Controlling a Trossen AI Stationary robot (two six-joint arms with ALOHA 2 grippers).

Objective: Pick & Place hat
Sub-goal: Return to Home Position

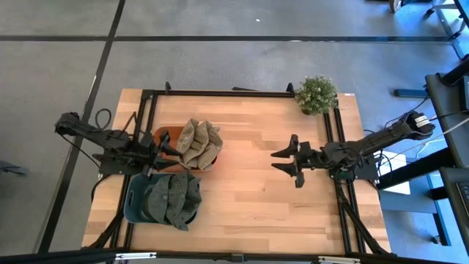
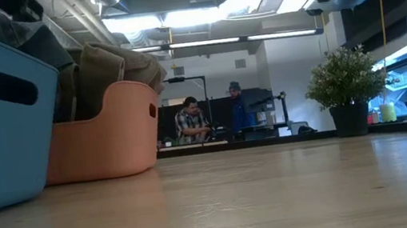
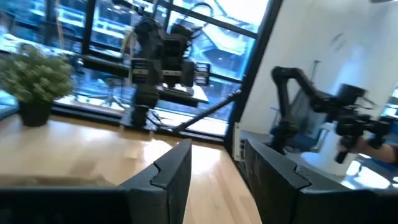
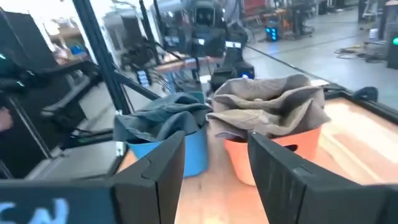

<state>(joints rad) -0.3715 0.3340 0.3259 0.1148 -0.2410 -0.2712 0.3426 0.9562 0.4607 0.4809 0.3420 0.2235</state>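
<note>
Several khaki hats [image 1: 198, 142] are piled in an orange tub [image 1: 163, 136] at the table's left; the pile also shows in the right wrist view [image 4: 267, 106]. Several grey-green hats [image 1: 173, 196] fill a blue bin [image 1: 133, 205] nearer the front edge. My left gripper [image 1: 163, 152] is open and empty just left of the khaki pile, above the front left part of the orange tub. My right gripper [image 1: 281, 163] is open and empty above the table's middle right, pointing toward the hats.
A potted green plant [image 1: 316, 94] stands at the far right corner. A black frame [image 1: 220, 94] runs along the table's far, left and right sides. Bare wood [image 1: 242, 191] lies between the containers and my right gripper. People work in the room behind [image 2: 192, 121].
</note>
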